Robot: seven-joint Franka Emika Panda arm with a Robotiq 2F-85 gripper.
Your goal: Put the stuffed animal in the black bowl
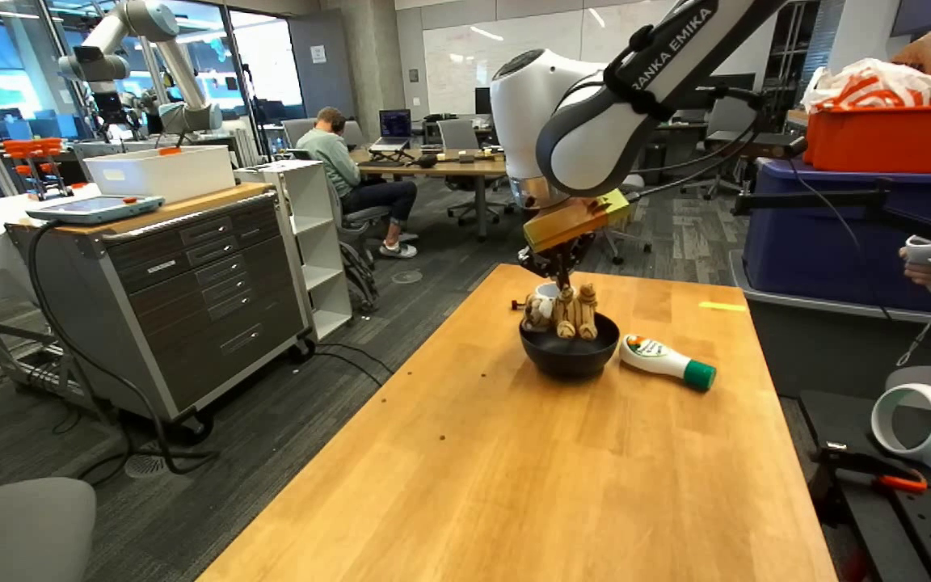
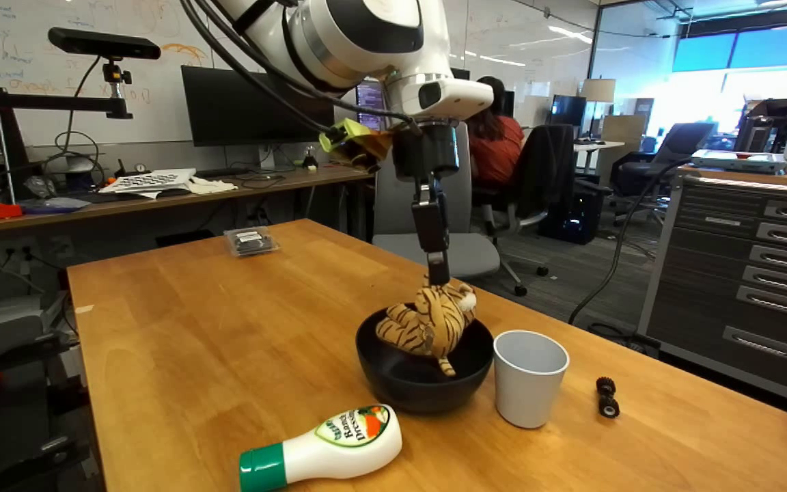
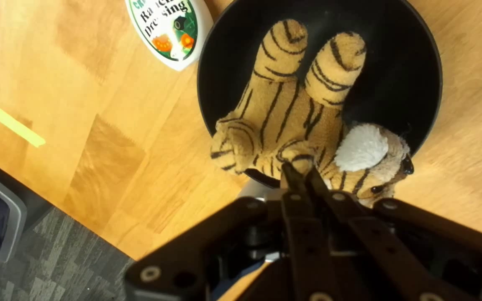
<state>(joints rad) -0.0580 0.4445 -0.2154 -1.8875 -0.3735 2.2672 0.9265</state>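
Note:
The stuffed animal, a striped tan tiger with a white muzzle, shows in both exterior views [image 1: 566, 314] [image 2: 441, 321] and in the wrist view [image 3: 285, 110]. The round black bowl [image 2: 421, 393] stands on the table; it also shows in an exterior view [image 1: 566, 360] and in the wrist view [image 3: 412, 62]. My gripper [image 3: 299, 169] is shut on one of the tiger's limbs, fingers pointing down [image 2: 438, 273]. The tiger's legs are over and partly inside the bowl; its head lies over the rim. I cannot tell whether it rests on the bowl's bottom.
A white dressing bottle with a green cap [image 2: 339, 444] lies beside the bowl. A light grey cup [image 2: 530, 379] stands close to the bowl's other side. A small black wheeled piece [image 2: 606, 396] lies past the cup. A clear package [image 2: 251, 240] lies farther along the table.

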